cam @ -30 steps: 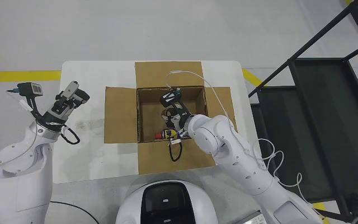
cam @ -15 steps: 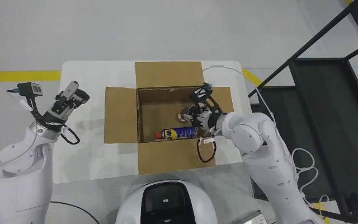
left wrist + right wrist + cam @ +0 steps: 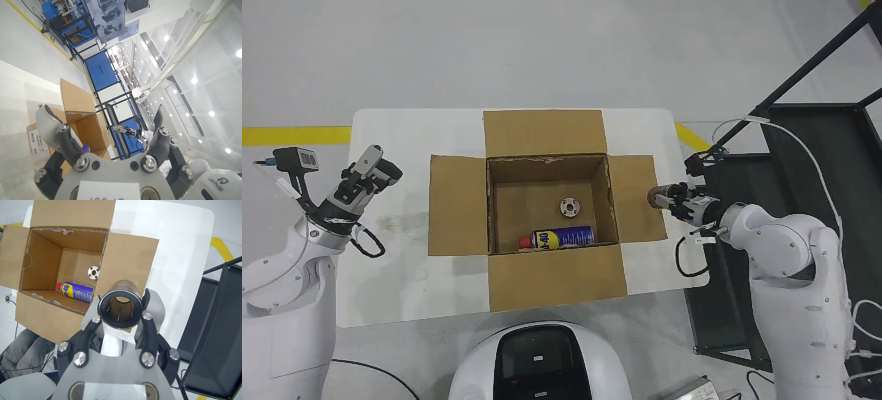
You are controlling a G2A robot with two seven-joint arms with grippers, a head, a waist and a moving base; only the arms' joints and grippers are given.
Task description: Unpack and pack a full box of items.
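Observation:
An open cardboard box [image 3: 488,200] stands mid-table with its flaps spread. On its floor lie a blue spray can [image 3: 562,238] with a red cap and a round metal flange [image 3: 569,207]. My right gripper [image 3: 657,196] hangs outside the box, by the outer edge of the right flap, shut on a hollow metal bearing cylinder [image 3: 121,306]. The right wrist view looks past that cylinder to the spray can [image 3: 75,292] and flange [image 3: 94,273]. My left gripper [image 3: 377,165] is raised over the table's left side, open and holding nothing, its fingers [image 3: 45,117] wide apart.
The white table [image 3: 402,280] has bare room left and right of the box. A black metal rack [image 3: 782,190] stands close against the table's right edge, just beyond the right gripper. A yellow floor line [image 3: 292,134] runs behind.
My right gripper rose out of the box with the bearing cylinder and swung right, past the right flap. The spray can is now fully visible. The left arm stayed put.

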